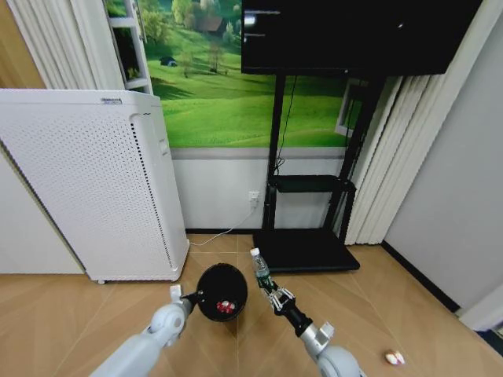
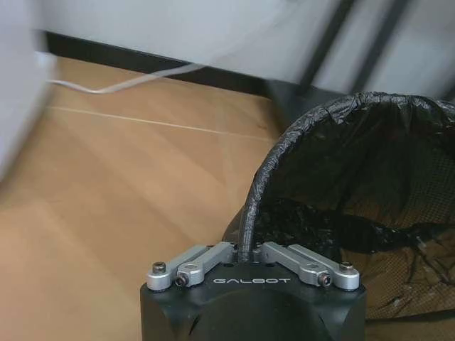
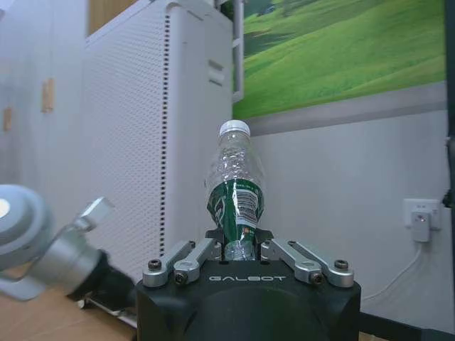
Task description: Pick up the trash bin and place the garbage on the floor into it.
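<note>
The black trash bin [image 1: 222, 291] hangs above the floor [image 1: 71, 314], lined with a black bag, and a red-and-white wrapper [image 1: 226, 306] lies inside it. My left gripper [image 1: 191, 298] is shut on the bin's rim [image 2: 250, 213]. My right gripper [image 1: 271, 294] is shut on a clear plastic bottle with a green label [image 3: 235, 192], held upright just right of the bin [image 2: 370, 170]. A white-and-pink scrap [image 1: 394, 358] lies on the floor at the lower right.
A tall white perforated appliance [image 1: 86, 181] stands at the left. A black TV stand [image 1: 306, 247] is against the wall behind the bin. A white cable [image 1: 224, 233] runs along the skirting. Curtains [image 1: 393, 157] hang at the right.
</note>
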